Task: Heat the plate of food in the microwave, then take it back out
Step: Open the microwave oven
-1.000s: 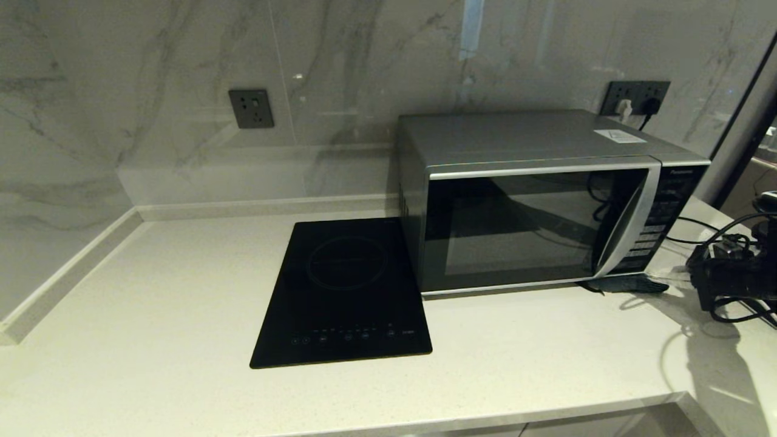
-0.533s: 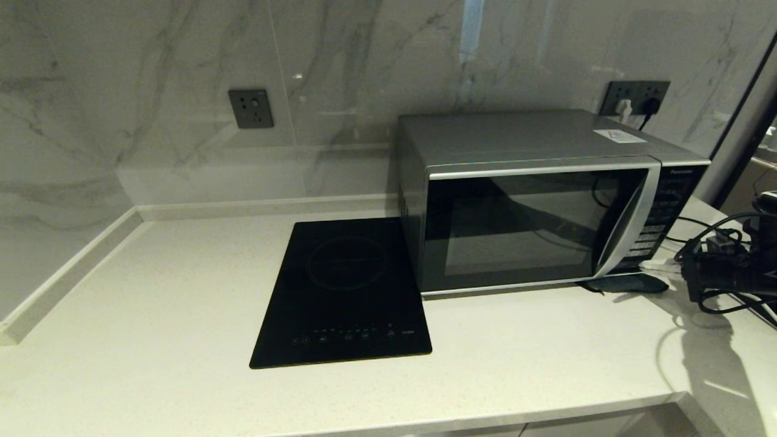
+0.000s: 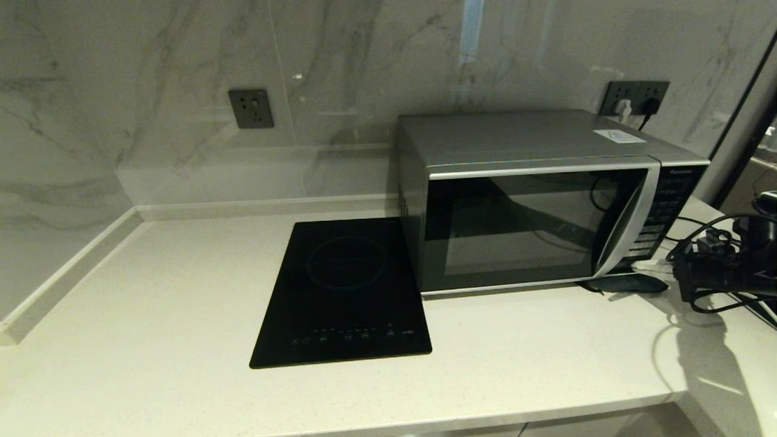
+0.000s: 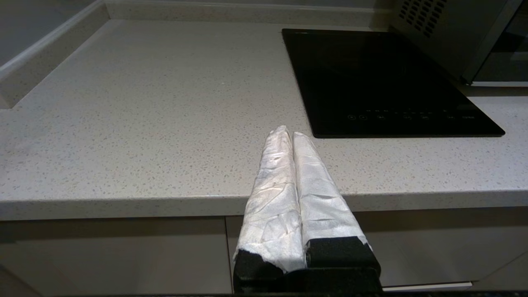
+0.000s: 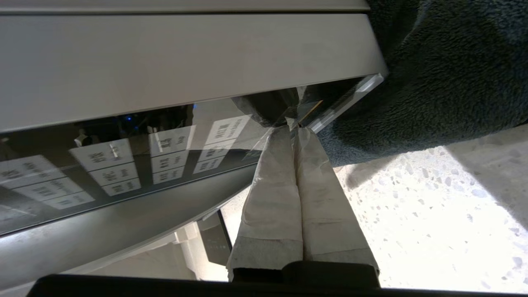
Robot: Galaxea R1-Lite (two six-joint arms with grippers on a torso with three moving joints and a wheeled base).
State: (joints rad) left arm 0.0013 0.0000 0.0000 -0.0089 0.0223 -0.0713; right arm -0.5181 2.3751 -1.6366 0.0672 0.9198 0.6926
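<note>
Two pincers, both clenched and empty. From the left: my left gripper (image 4: 292,133) idles at the counter (image 3: 152,291) edge, well away from the induction cooktop (image 3: 343,291). Rightward sits the microwave (image 3: 534,200), silver, its dark door shut; whether the plate of food is inside, I cannot tell. My right gripper (image 5: 293,128) has its tips against the button panel's (image 3: 658,224) lower corner, just right of the upright curved handle (image 3: 628,221); this arm is nearer.

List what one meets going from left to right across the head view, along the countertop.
Bare countertop → induction cooktop → microwave → dark cloth → right hand.
</note>
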